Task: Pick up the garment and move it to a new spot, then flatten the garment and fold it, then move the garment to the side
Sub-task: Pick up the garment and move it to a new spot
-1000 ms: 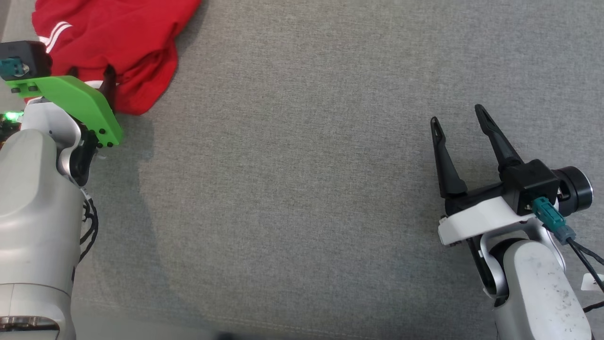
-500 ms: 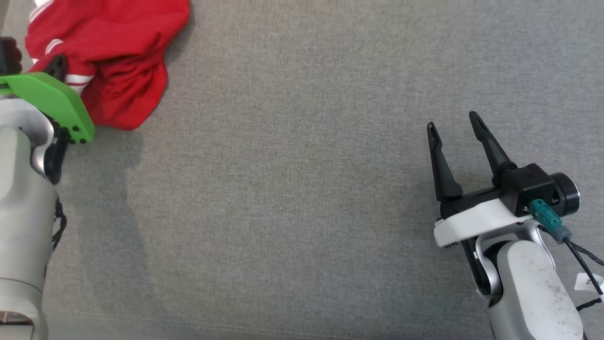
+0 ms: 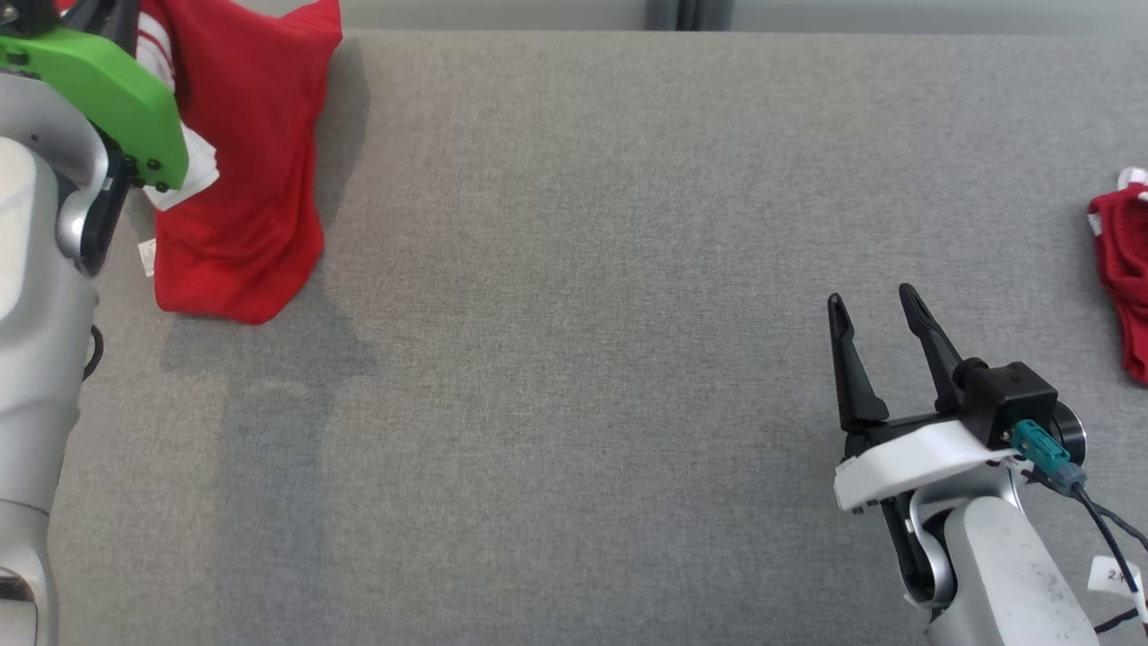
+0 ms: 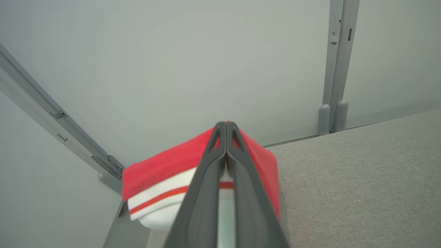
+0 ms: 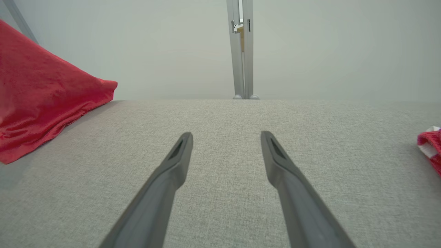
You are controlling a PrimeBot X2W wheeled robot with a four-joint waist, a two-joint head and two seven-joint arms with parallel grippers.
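We look down on a wide desk covered in grey woven fabric, which runs back to a pale wall panel with a grey upright post at its far edge. The red garment is at the desk's far left corner, gathered at the top and hanging down in a loose cone. Its lower edge seems to reach the desk, and it casts a shadow towards us. From the left wrist we see its white band with a thin red stripe just under the fingers. The pale left forearm rises along the left edge and carries a bright green plate in front of the garment. The right pincer sits low on the right, well apart from the garment, hovering over bare fabric with its two dark fingers spread wide and nothing between them. The left pincer is clamped tight, fingertips pressed together, with the garment's red cloth pinched between them. A second red piece of cloth with a white edge lies at the far right of the desk. A small white label hangs at the garment's left side.
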